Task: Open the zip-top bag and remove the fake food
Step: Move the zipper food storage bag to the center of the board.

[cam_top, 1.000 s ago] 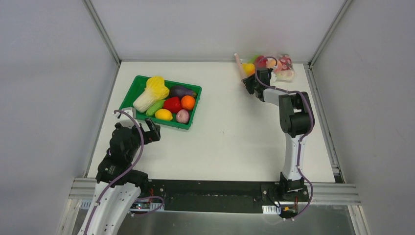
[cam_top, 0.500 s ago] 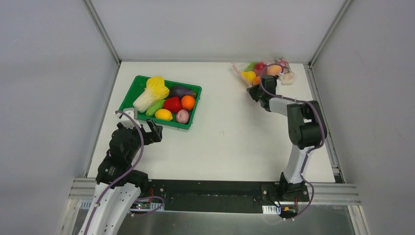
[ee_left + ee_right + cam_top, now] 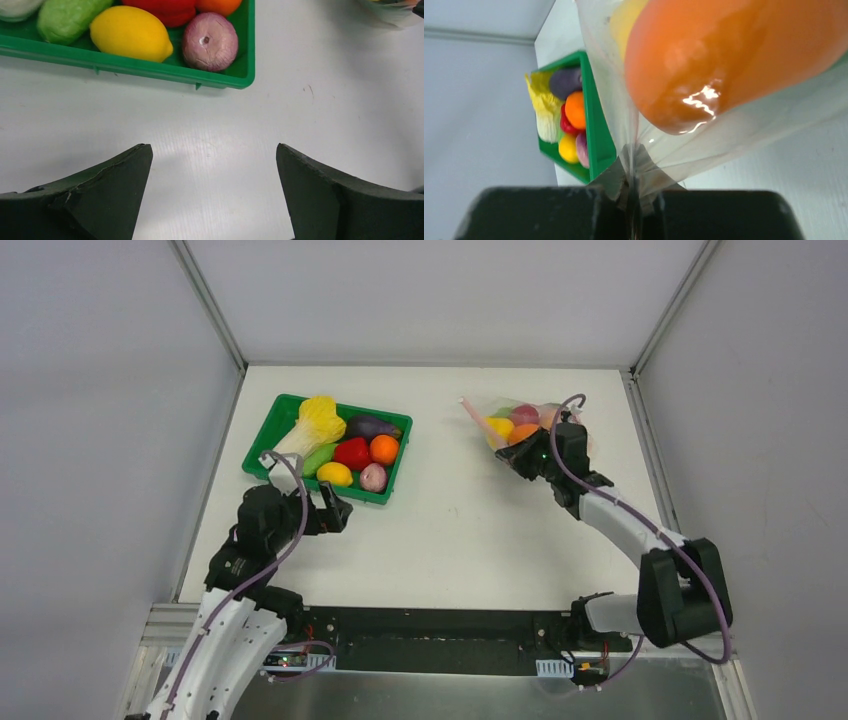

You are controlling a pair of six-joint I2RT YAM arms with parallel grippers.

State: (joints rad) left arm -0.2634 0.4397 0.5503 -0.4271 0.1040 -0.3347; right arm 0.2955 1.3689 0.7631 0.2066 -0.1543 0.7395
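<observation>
Right hand (image 3: 634,192): jaws shut tight on a gathered fold of the clear bag (image 3: 659,155); the film bunches into pleats right at the fingertips. An orange fruit (image 3: 734,60) sits inside the bag just beyond the pinch, pressed against the plastic.

Top view: the right hand (image 3: 528,452) grips the bag (image 3: 560,412) at its near edge. The bag's long axis runs left to right across the far right part of the worktop (image 3: 450,540). Its pink zip strip (image 3: 473,412) is at the left end, pointing toward the green tray (image 3: 262,435). The fake food (image 3: 512,426) is bunched inside, against the zip end. Cannot tell whether the bag is clear of the surface.

Right arm: elbow folded low at the near right corner, forearm stretched diagonally far-left to the bag.

Left hand (image 3: 212,155): jaws spread wide, nothing between them, over bare worktop just short of the tray's near rim (image 3: 150,70). A lemon (image 3: 131,33) and a purple onion (image 3: 210,41) lie in the tray's near corner. The left arm reaches forward from the near left, its hand (image 3: 335,512) well apart from the bag.
</observation>
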